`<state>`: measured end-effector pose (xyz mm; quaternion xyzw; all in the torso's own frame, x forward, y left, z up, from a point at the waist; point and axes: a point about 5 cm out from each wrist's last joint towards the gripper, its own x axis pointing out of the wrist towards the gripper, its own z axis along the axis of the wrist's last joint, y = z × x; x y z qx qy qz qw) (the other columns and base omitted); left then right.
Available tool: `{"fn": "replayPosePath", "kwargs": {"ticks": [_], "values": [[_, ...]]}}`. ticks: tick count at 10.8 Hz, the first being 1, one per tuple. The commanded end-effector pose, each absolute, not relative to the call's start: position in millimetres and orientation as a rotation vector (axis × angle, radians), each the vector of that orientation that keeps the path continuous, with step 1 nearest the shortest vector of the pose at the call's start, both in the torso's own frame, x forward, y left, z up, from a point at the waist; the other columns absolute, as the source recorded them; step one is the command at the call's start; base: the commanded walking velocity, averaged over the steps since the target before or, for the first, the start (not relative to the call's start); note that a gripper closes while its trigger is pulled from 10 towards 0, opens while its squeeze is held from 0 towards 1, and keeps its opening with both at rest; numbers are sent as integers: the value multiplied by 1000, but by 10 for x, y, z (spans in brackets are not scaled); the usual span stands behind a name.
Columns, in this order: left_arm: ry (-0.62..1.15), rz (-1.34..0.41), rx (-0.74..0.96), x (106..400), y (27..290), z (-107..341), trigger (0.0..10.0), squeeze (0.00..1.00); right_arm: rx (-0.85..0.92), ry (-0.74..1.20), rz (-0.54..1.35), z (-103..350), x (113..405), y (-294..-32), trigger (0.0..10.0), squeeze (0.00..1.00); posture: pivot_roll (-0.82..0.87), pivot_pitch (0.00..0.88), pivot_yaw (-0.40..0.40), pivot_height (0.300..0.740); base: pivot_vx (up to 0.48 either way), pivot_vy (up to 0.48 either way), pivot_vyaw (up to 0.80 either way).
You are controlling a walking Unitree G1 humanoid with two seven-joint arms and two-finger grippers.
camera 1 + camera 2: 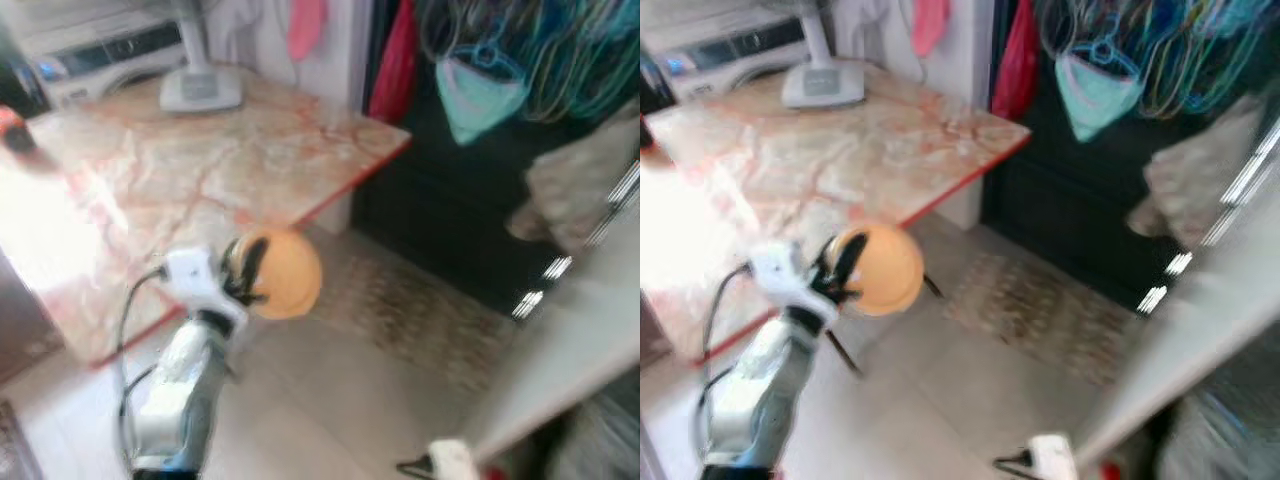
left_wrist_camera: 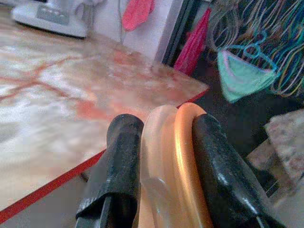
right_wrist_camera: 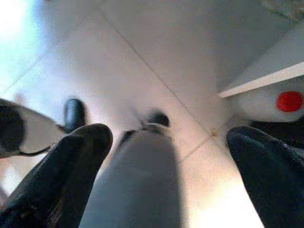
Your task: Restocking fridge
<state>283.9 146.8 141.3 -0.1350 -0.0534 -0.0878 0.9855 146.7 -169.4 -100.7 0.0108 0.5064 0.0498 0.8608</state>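
My left gripper [image 2: 164, 142] is clamped on an orange disc-shaped container [image 1: 283, 272], held in the air over pale floor tiles [image 1: 330, 400] just off the marble-patterned table [image 1: 190, 170]. Coloured hangers [image 1: 540, 50] crowd a dark doorway ahead. My right gripper [image 3: 166, 156] hangs low, fingers spread wide.

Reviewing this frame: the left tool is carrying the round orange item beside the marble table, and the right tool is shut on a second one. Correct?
Not quite. The left tool does grip the orange item beside the marble table, but the right tool is open and holds nothing; the right wrist view shows its fingers spread wide over the floor.
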Motion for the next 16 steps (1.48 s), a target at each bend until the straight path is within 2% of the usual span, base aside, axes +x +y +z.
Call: {"fn": "replayPosePath", "kwargs": {"ticks": [1,5,7,8,10,13,16], "values": [[-74,-199,-268,2836,1424,1358,10000,0,9,1057,95,-994,1491,-1747,10000,0,26,13,23,740,0,0,0],[168,-203,-273,2724,1601,816,10000,0,9,1062,94,-997,1487,-1745,10000,0,29,14,25,740,0,0,0],[308,-61,-270,2592,1847,393,10000,0,3,1067,99,-997,1487,-1747,10000,0,27,14,25,740,0,0,-781],[385,15,-371,2475,1968,137,10000,0,1,1068,100,-998,1486,-1742,10000,0,16,11,27,740,0,0,-775],[507,169,-459,2299,2142,-207,10000,0,1,1065,97,-995,1495,-1744,10000,0,18,13,29,740,0,0,-775],[491,527,-800,2081,2449,-474,10000,0,-5,1068,104,-995,1500,-1729,10000,0,1,5,31,740,0,0,-775],[528,607,-845,1946,2473,-604,10000,0,-16,1071,102,-995,1498,-1745,10000,0,18,5,25,740,0,0,-775]]}}
